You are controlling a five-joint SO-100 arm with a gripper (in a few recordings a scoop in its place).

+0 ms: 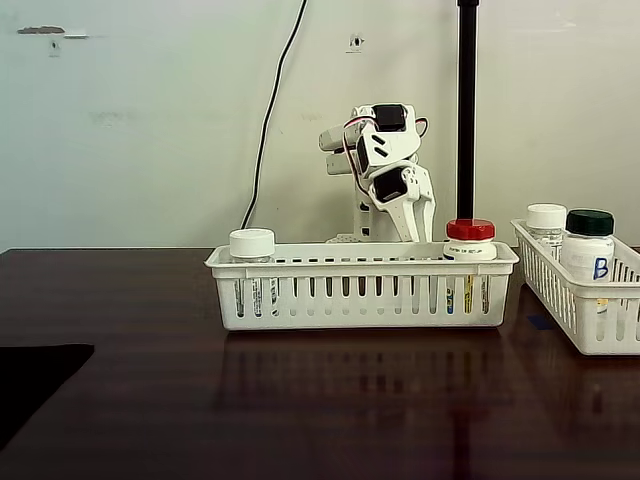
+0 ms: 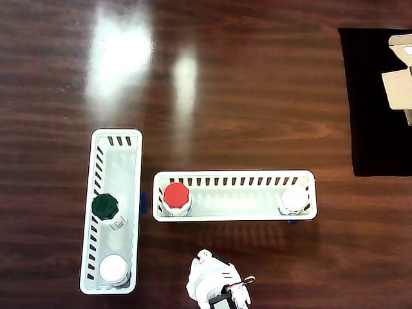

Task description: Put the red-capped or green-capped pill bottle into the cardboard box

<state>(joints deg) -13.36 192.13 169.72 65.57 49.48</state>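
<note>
Two baskets [image 2: 235, 177] [image 2: 96, 193] side by side, bottles inside; cardboard box [image 2: 400, 80] well apart on mat [image 2: 376, 129].

Robot arm [image 1: 385, 170]: white moulded plastic segments, black servo blocks set at the joints, thin red and dark wires looping near the top; white from overhead [image 2: 215, 286]

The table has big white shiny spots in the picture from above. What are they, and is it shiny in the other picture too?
In the overhead view, the white patches on the table are glare from lights above, blurring the wood grain there. In the fixed view, the table gleams more softly, mirroring the basket and the red cap.
</note>
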